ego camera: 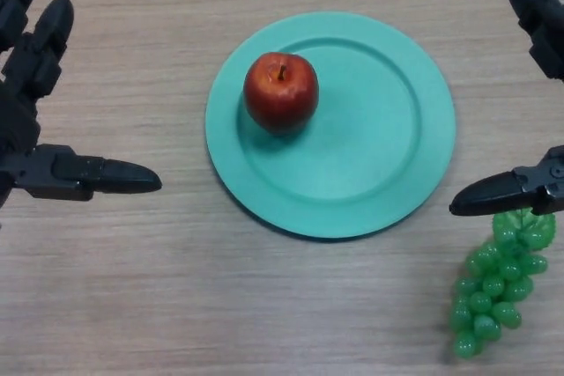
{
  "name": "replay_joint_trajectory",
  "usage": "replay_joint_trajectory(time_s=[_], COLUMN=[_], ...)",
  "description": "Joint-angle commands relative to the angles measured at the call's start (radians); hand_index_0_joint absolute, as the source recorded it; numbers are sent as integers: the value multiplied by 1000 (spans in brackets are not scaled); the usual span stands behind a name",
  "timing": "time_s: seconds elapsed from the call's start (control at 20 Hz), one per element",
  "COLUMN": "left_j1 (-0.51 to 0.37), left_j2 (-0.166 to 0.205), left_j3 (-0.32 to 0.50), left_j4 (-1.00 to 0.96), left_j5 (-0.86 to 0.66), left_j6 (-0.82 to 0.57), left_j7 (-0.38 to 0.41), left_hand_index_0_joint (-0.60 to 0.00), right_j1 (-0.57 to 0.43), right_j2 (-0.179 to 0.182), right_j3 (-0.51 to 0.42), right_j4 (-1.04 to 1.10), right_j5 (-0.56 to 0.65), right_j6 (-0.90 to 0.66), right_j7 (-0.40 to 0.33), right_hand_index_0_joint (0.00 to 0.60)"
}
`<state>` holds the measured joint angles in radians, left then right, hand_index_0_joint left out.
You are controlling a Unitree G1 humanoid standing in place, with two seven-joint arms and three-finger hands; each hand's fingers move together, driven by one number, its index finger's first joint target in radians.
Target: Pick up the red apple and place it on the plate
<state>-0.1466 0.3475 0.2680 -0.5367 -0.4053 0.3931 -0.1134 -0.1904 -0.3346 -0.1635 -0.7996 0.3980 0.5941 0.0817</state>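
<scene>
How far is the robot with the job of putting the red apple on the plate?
It looks done: the red apple sits upright on the left part of the green plate. Nothing is in hand: the left hand and the right hand are both open, at the sides, apart from the plate. Nothing seems left to move. The green grapes lie on the table, outside the plate.

A test setup is suggested: a pale wood-grain surface (132, 305) is seen, with plastic-looking green grapes (493, 292) below the right hand (520, 189).
</scene>
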Motion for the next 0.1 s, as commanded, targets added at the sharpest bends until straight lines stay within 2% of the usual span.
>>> replay_joint_trajectory(time_s=[0.05, 0.1], left_j1=[-36, -42], left_j2=[49, 52], left_j3=[59, 59], left_j4=[-107, -118], left_j5=[-30, -35], left_j6=[-37, -17], left_j7=[52, 60], left_hand_index_0_joint=[0, 0], right_j1=[-19, -18], right_j2=[-21, -24], right_j3=[-55, -61], right_j4=[-68, -80], right_j5=[30, 34], right_j6=[-127, -111], right_j7=[6, 8], right_hand_index_0_joint=[0, 0])
